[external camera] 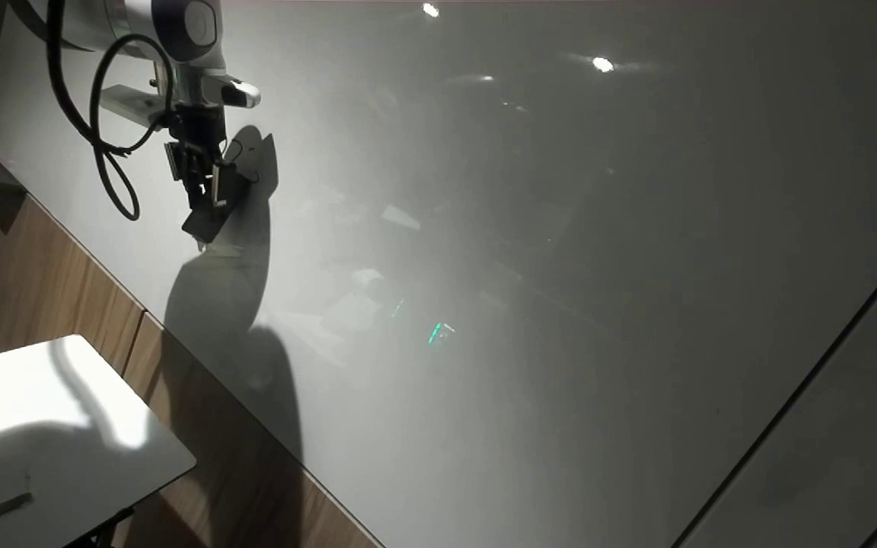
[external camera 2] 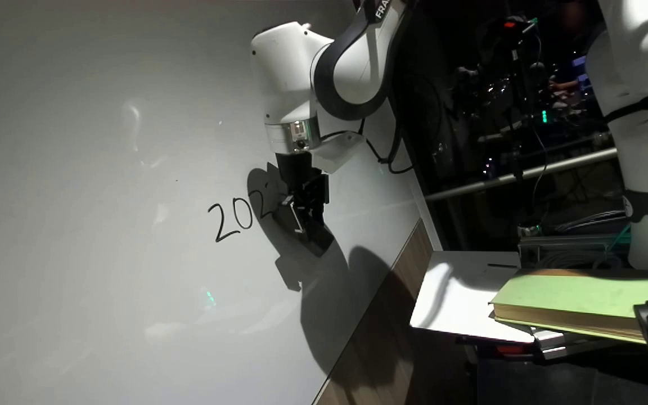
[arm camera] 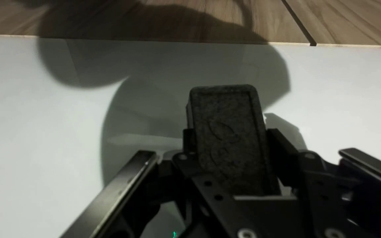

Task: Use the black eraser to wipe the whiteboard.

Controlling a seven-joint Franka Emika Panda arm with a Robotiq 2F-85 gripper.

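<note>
Holding black eraser [arm camera: 231,140] | oblong, mottled, round-cornered | faint outlined marks

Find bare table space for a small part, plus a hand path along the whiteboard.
Set-down: the table looks bare between the green book and the wood panel.
Hand: the whiteboard looks open left of the handwriting in an exterior view.
Crowded: by the gripper holding the black eraser, and where the book and dark stick lie.

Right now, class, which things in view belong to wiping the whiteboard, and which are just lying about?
For the job:
eraser
claw, gripping it
whiteboard
writing, presumably to be wiped

Not needed, it seems:
book
table
</note>
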